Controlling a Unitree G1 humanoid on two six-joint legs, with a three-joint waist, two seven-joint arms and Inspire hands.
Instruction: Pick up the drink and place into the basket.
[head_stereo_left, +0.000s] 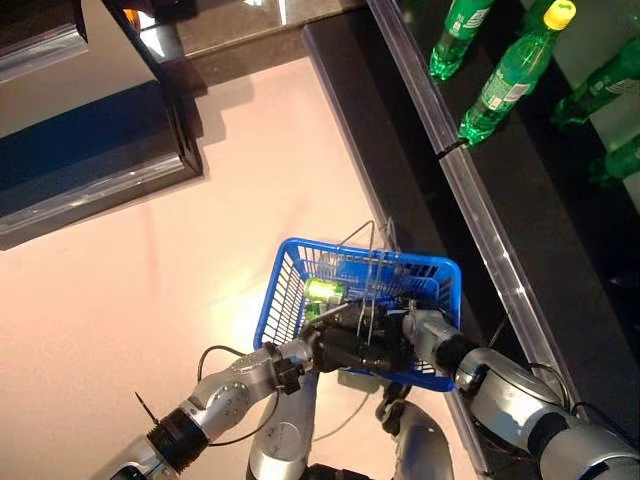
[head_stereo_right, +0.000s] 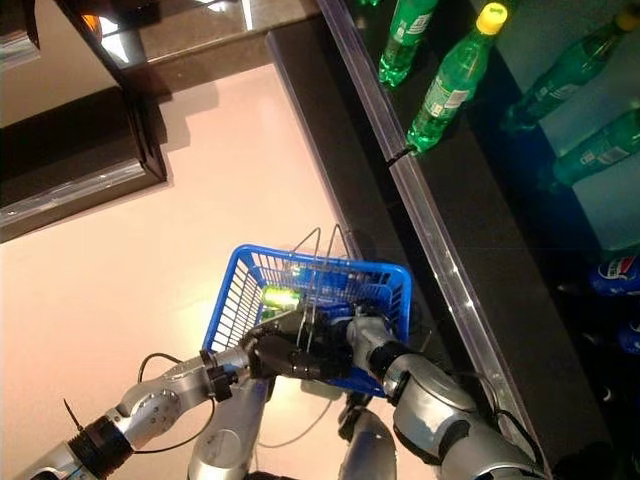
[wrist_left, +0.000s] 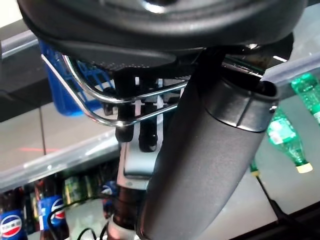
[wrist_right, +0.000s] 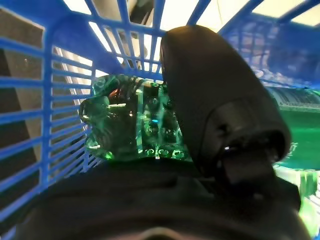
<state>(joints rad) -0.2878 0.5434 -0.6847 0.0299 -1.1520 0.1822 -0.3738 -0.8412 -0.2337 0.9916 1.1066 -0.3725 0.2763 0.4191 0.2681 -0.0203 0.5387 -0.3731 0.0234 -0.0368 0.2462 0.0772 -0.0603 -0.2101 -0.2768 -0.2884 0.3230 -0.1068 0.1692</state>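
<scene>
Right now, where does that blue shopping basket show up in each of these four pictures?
Left eye view: the blue basket sits low in the middle, between the two arms.
Right eye view: the same place, a little further left.
Left wrist view: only a blue corner shows behind its wire handles.
Right wrist view: its blue lattice wall fills the background.
Shared landmark: the green bottle lying inside it.

L hand (head_stereo_left: 345, 348) curled; R hand (head_stereo_left: 420, 330) prob. clasping.

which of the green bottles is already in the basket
The green bottle lying inside the blue basket, by the right hand; the others are on the dark shelf.
</scene>
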